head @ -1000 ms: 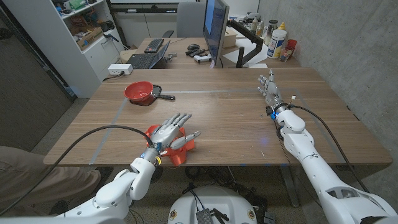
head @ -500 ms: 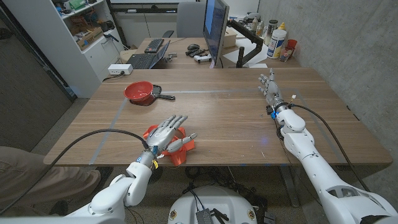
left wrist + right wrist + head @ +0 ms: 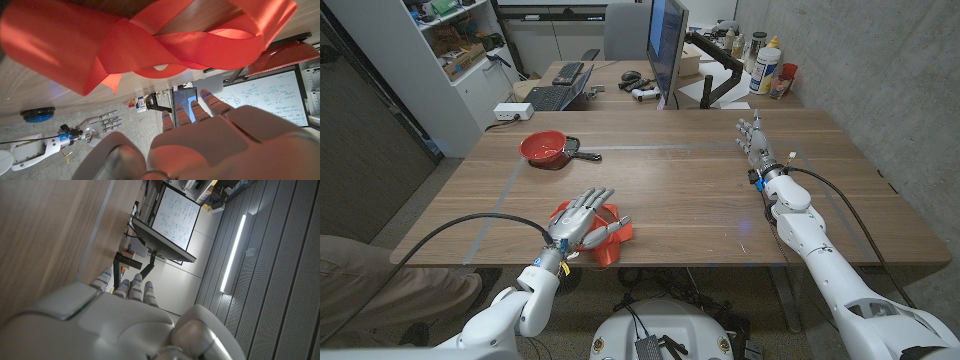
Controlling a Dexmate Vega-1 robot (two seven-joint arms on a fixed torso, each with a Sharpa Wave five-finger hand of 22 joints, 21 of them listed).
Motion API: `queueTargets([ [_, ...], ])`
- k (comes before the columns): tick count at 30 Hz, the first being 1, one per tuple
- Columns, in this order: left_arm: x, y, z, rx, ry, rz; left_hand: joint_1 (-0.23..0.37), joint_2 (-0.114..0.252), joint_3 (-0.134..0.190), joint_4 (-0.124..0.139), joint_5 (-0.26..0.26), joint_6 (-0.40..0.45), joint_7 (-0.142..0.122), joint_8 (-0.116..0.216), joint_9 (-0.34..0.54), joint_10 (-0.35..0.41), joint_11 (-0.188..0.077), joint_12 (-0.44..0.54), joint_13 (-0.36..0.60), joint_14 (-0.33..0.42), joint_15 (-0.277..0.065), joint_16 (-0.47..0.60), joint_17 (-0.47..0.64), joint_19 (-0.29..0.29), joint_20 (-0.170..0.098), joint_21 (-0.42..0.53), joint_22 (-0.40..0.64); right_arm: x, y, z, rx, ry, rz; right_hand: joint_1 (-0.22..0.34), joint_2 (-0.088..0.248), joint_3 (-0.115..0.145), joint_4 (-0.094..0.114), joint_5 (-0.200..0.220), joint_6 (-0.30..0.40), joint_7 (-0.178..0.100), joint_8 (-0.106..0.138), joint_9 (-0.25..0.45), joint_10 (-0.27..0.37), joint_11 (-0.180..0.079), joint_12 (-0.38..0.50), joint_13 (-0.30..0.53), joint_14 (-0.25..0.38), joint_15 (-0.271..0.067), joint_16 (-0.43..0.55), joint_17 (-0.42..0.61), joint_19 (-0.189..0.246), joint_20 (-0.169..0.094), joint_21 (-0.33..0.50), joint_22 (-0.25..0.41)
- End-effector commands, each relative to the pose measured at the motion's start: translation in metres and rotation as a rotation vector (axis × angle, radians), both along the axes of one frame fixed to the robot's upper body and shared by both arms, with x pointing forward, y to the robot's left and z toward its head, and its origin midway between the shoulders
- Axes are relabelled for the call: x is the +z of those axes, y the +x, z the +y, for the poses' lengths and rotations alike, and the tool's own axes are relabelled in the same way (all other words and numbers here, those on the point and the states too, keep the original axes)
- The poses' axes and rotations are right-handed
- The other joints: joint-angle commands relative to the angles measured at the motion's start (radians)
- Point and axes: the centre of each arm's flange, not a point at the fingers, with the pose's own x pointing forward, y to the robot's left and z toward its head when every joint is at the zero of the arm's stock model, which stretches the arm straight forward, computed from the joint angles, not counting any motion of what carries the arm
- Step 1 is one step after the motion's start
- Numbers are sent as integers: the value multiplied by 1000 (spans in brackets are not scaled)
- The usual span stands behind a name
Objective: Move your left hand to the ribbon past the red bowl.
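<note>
Ribbon [image 3: 605, 232] perhaps half under left hand [image 3: 582, 217]

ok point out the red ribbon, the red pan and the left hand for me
red ribbon [image 3: 611, 246], head view, on the loop beside the fingers
red pan [image 3: 542, 147], head view, on its inside
left hand [image 3: 576, 215], head view, on the back of the hand

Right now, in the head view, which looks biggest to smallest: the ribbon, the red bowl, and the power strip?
1. Ribbon, though it lies nearest the camera and the left hand covers part of it.
2. Red bowl.
3. Power strip, farthest away.
</note>
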Motion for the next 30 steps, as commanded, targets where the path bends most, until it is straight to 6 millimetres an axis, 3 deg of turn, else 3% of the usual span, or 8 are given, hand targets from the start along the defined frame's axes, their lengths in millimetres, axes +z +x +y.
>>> queueTargets([
  [1,-11,0,6,23,-26,9,-2,2,-5,3,7,6,-1,10,5,6,0,4,2,2,-122,7,2,12,-24,5,3,0,0,-1,-7,-5,4,1,30,1,-3,4,6,-1,2,3,1,-1,4,3,-4,-3,4,3,-6,2,3,2],
  [30,-19,0,5,27,-44,16,3,3,-5,0,13,18,-1,15,4,21,2,10,2,18,-122,10,1,29,-21,9,2,2,1,1,-8,-9,-2,0,30,1,-2,3,6,0,2,3,-1,-1,4,3,-5,-1,4,3,-6,1,3,2],
])
